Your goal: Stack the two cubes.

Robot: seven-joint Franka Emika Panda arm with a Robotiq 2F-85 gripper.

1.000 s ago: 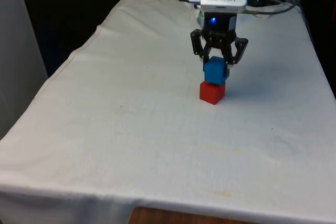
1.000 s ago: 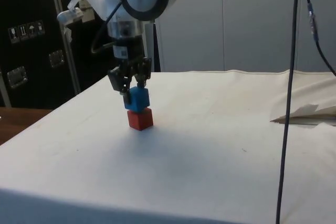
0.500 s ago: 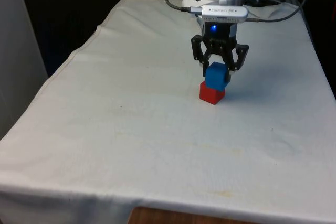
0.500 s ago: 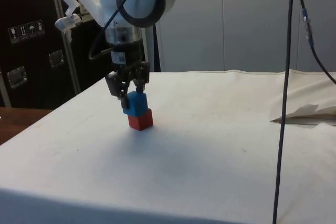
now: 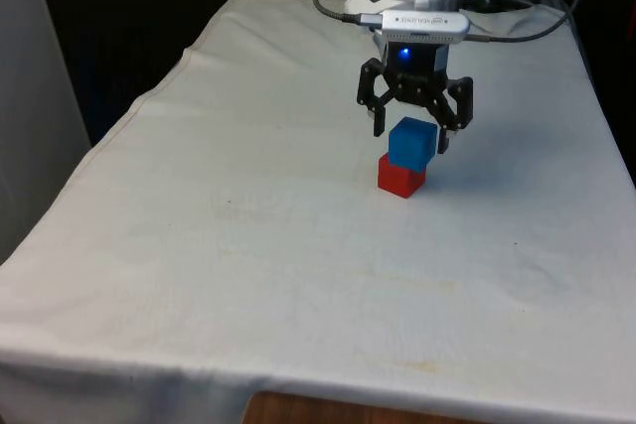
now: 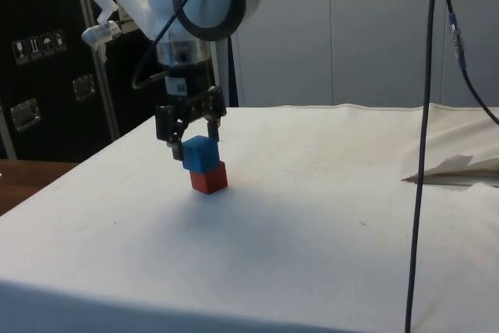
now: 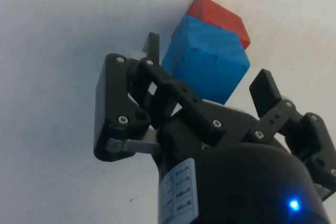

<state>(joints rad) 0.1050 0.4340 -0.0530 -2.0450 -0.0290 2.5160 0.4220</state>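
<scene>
The blue cube [image 5: 411, 142] sits on the red cube [image 5: 400, 178], a little right of the front view's centre, in the upper half of the frame. The pincer [image 5: 414, 136] is spread — its fingers stand on both sides of the blue cube, apparently not pressing it. To finish well, lift straight up from the desk [image 5: 248, 245] — no sideways drift, or the stack may topple.

Blue cube [image 5: 411, 142] sits on red cube [image 5: 400, 177].
</scene>
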